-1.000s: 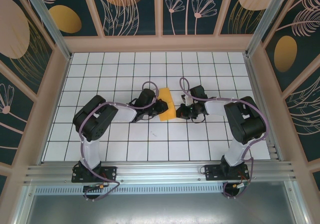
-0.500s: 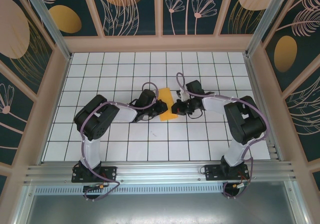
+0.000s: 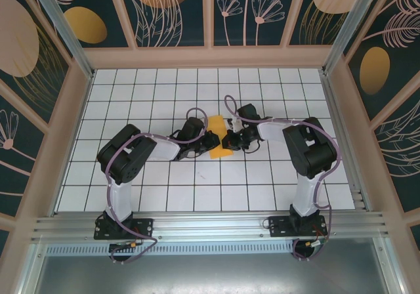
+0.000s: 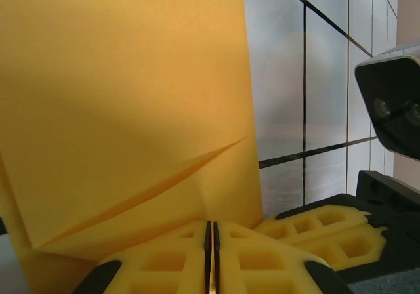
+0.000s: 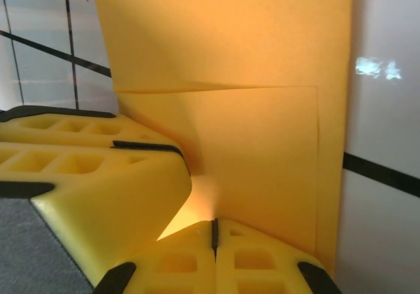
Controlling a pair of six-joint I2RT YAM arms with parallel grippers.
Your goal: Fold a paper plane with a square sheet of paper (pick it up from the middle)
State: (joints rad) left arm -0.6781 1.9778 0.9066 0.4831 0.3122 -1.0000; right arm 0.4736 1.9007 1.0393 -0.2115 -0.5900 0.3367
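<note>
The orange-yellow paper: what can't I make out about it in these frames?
- Top view: the paper is small, its side edges covered by the left gripper and right gripper; fold count unreadable.
- Left wrist view: the paper's top and left run off the frame, so its outline is cut off.
- Right wrist view: the left gripper's fingers hide the lower left; whether the shut right jaws pinch paper is unclear.

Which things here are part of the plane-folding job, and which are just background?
Job: partly folded sheet of paper; left gripper and right gripper, both at it.
Background: orange oval wall prints; white grid table; front aluminium rail.
</note>
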